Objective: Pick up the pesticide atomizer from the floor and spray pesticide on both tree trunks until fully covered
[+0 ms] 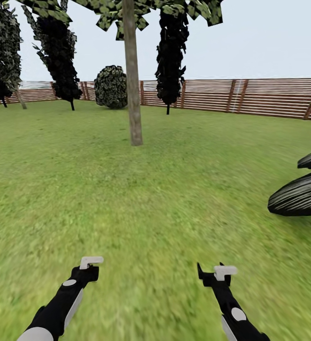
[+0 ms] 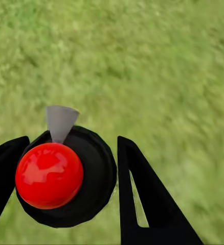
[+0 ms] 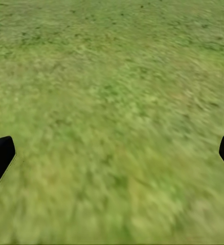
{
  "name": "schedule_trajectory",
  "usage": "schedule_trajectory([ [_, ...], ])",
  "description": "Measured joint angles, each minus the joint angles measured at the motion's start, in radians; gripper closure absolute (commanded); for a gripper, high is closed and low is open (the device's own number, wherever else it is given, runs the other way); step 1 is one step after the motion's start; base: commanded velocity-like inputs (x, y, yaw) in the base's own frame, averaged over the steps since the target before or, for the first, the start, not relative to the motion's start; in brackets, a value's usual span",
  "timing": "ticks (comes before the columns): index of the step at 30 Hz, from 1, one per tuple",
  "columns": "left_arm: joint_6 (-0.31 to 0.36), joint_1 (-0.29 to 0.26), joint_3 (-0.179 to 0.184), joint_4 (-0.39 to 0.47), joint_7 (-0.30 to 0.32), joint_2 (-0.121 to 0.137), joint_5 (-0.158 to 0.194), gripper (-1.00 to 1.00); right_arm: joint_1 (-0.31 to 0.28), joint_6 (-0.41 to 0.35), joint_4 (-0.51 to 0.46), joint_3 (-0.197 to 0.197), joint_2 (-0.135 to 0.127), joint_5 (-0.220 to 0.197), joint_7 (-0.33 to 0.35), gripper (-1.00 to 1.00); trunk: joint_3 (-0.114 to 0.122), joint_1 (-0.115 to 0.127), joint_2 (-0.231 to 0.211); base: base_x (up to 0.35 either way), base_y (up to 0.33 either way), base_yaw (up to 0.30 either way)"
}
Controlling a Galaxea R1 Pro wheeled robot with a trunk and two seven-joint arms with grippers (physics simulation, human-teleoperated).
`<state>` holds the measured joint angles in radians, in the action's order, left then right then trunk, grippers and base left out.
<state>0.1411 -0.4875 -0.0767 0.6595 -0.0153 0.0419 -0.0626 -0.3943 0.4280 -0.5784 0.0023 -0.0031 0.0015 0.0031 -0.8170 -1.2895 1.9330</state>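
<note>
The pesticide atomizer (image 2: 94,178) fills the left wrist view: a round black body, a glossy red cap and a pale grey cone nozzle. It sits between the two black fingers of my left gripper (image 2: 71,140), which is shut on it above the grass. In the head view my left gripper (image 1: 90,266) is low at the left and my right gripper (image 1: 212,272) is low at the right. The right gripper (image 3: 112,153) is open with nothing but grass between its fingers. One tree (image 1: 133,90) with a bare grey-brown trunk stands ahead, well beyond both arms.
Green lawn (image 1: 174,189) stretches to a brown slatted fence (image 1: 269,97). A round bush (image 1: 111,86) and dark thin-stemmed trees (image 1: 170,57) stand along the fence. Another pale trunk (image 1: 21,98) leans at far left. Dark striped fronds (image 1: 301,192) jut in from the right.
</note>
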Motion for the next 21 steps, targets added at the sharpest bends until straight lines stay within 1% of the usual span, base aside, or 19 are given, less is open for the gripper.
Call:
schedule_trajectory([
  [8,0.0,0.0,0.0,0.0,0.0,0.001,0.0,1.0,0.0,0.0,0.0,0.0,0.0,0.0,-0.001,-1.0,-0.001,0.0,0.0,0.213,0.249,0.019],
  [14,0.0,0.0,0.0,0.0,0.0,0.0,0.0,1.0,0.0,0.0,0.0,0.0,0.0,0.0,-0.004,-1.0,-0.006,0.0,0.0,0.294,0.157,0.193],
  [21,0.0,0.0,0.0,0.0,0.0,0.0,0.0,1.0,0.0,0.0,-0.001,-0.001,0.0,0.0,-0.003,-1.0,-0.012,0.0,0.0,0.333,0.03,0.209],
])
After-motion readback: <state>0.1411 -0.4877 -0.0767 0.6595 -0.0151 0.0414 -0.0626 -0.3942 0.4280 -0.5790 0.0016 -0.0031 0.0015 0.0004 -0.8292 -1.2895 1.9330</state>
